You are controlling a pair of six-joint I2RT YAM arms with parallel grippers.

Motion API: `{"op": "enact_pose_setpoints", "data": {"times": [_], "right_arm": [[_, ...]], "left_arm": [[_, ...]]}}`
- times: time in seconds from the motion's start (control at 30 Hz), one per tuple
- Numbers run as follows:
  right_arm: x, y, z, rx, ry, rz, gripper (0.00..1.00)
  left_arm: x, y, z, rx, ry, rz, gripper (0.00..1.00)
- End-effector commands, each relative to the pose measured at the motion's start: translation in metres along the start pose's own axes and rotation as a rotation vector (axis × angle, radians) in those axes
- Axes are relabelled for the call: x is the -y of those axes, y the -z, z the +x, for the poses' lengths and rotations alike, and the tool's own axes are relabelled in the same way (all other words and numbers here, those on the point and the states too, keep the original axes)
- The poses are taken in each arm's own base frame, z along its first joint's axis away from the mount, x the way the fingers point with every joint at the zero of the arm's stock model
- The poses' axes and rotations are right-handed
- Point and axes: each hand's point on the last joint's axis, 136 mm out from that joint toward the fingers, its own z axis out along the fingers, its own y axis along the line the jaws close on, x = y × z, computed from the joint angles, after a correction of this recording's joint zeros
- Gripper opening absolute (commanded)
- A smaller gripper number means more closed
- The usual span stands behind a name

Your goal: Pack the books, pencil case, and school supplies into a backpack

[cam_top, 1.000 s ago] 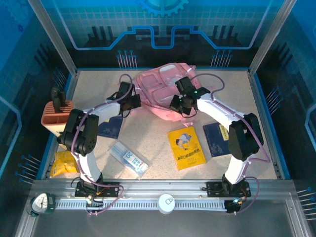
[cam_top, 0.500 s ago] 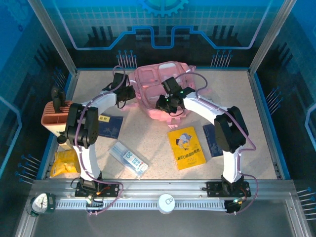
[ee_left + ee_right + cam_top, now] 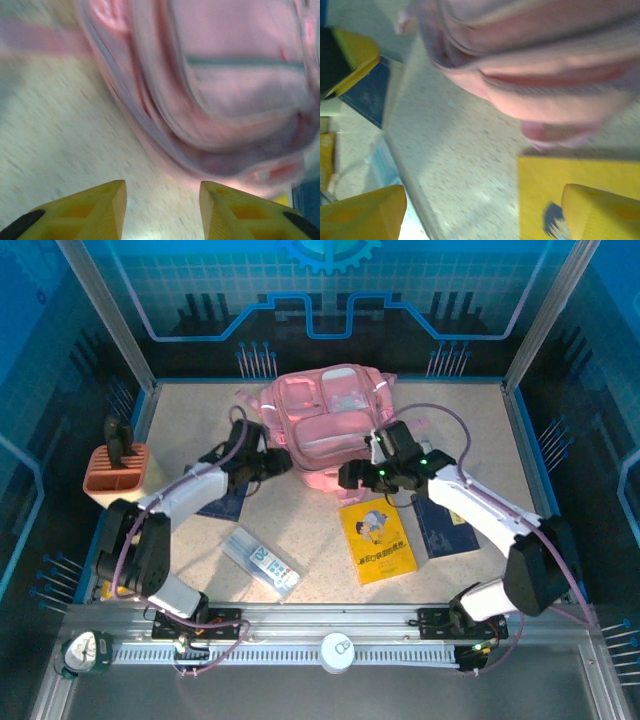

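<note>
Pink backpack [image 3: 325, 425] beyond flat yellow book [image 3: 377, 540]

No legible text, brand or number: yellow book [image 3: 377, 540], cover bears a cartoon figure with rows of dark characters beneath it, too small to read in the top view and blurred in the right wrist view. Pencil case [image 3: 261, 560], small coloured print along its face, not decipherable; white round cap [image 3: 338, 650] on the front rail [image 3: 400, 652], a dark looped mark, unreadable. Back wall [image 3: 200, 280], part of a gear emblem [image 3: 330, 250] at top centre, without lettering.
</note>
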Motion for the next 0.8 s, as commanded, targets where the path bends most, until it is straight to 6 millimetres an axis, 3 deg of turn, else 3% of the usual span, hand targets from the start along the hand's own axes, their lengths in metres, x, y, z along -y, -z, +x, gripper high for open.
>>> {"op": "enact_pose_setpoints", "data": {"times": [0.0,0.23,0.37,0.77], "right_arm": [[0.04,0.009,0.039,-0.099,-0.001,0.108,0.82],[0.069,0.01,0.1,-0.226,-0.057,0.117,0.78],[0.066,0.007,0.12,-0.263,-0.07,0.059,0.73],[0.07,-0.027,0.154,-0.32,-0.089,0.019,0.67]], "left_arm": [[0.021,0.005,0.041,-0.05,0.069,0.055,0.45],[0.056,0.007,0.104,-0.095,0.057,0.126,0.46],[0.067,0.012,0.127,-0.115,0.034,0.139,0.46],[0.042,0.009,0.151,-0.12,0.05,0.069,0.46]]}}
